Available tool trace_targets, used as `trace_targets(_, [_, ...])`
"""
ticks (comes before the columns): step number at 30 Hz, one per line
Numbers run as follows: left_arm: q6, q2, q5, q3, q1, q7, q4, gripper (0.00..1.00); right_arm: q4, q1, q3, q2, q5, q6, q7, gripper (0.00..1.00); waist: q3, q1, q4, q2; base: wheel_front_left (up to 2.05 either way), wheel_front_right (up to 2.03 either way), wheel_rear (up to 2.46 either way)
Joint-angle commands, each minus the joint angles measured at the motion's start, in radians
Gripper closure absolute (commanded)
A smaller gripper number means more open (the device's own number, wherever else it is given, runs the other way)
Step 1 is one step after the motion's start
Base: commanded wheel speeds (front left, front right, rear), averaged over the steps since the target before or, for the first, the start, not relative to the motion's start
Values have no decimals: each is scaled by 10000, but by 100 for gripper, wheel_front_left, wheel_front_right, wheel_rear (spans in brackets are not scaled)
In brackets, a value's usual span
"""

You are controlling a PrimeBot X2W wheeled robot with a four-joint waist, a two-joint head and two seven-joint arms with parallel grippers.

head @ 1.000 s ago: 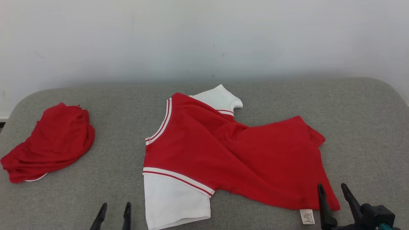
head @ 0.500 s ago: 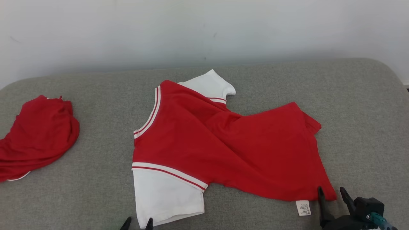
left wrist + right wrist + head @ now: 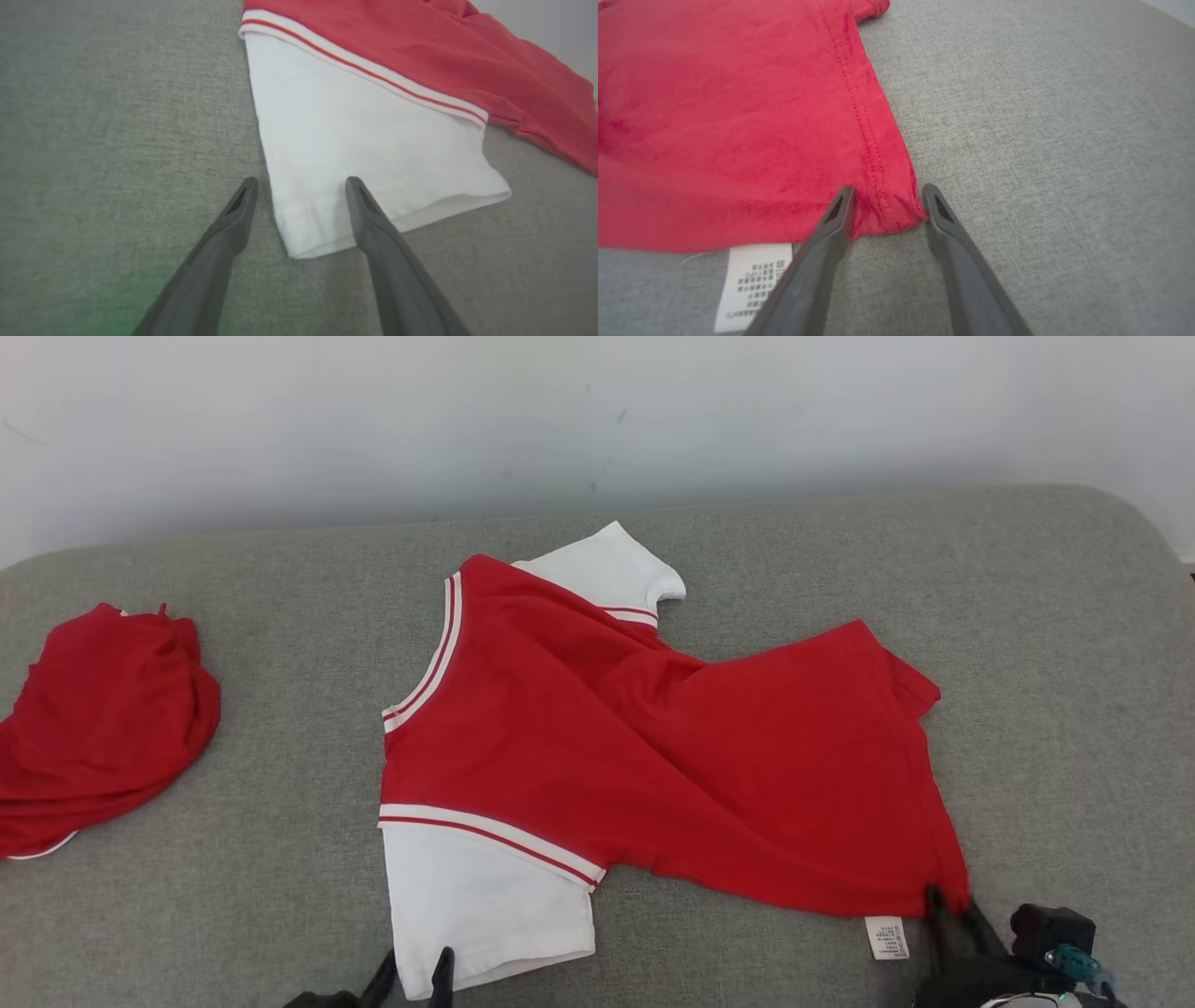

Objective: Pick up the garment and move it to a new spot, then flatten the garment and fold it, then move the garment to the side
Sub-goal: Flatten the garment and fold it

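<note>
Lying spread across the middle of the grey fabric surface (image 3: 1046, 644) is the red T-shirt (image 3: 653, 756), loosely flattened, with creases running across its body. Its white sleeves are joined by red-and-white striped bands: one sleeve (image 3: 485, 905) points toward the near edge, the other (image 3: 607, 569) toward the pale wall (image 3: 560, 420). A white care label (image 3: 885, 938) sticks out from under the near hem on the robot's right.

The left tool (image 3: 413, 963) sits at the near sleeve's outer corner with its fingers spread. In the left wrist view, this tool (image 3: 301, 182) has one finger over the white cloth (image 3: 364, 140) and the other over bare grey fabric just beside the sleeve's edge.

The right tool (image 3: 952, 903) is at the hem's right corner. In the right wrist view, its fingers (image 3: 888, 189) stand apart with the stitched red corner (image 3: 887, 210) slightly bunched between them, next to the label (image 3: 752, 284). Whether they already press the cloth I cannot tell.

A second red garment (image 3: 103, 719) lies crumpled at the far left of the surface, well apart from the T-shirt.
</note>
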Motion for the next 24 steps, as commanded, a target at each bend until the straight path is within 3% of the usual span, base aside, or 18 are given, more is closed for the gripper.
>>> trace_targets(1, [-54,-239,-169,-255,80,130,172,100,145,-21,145,185,210,-21,30,100,-14,0,9,1,0,0,0])
trace_targets(7, [-25,-41,-824,-159,-57,64,-745,100,-1025,-44,780,235,1297,-21,-137,100,-55,0,30,1,0,0,0])
trace_targets(11, [-25,99,-1034,119,-572,61,-1763,100,-2438,-196,1078,95,1406,-21,-136,100,11,0,-4,1,0,0,0])
trace_targets(15, [-25,461,-1097,20,-1355,61,-2359,100,-2990,-648,1394,-80,1433,-21,-127,100,171,0,-44,1,0,0,0])
trace_targets(18, [-25,1141,-1254,-443,-2748,95,-2651,100,-3120,-1561,1804,-421,1476,-21,-125,100,487,0,-100,1,0,0,0])
trace_targets(19, [-22,1572,-1610,-583,-3973,302,-2813,100,-3196,-2466,2008,-579,1577,-21,-80,100,887,0,-167,1,0,0,0])
trace_targets(24, [-24,2466,-2361,-901,-7452,1312,-3160,100,-3136,-5319,2451,-1066,1885,-21,466,100,2327,0,-256,1,0,0,0])
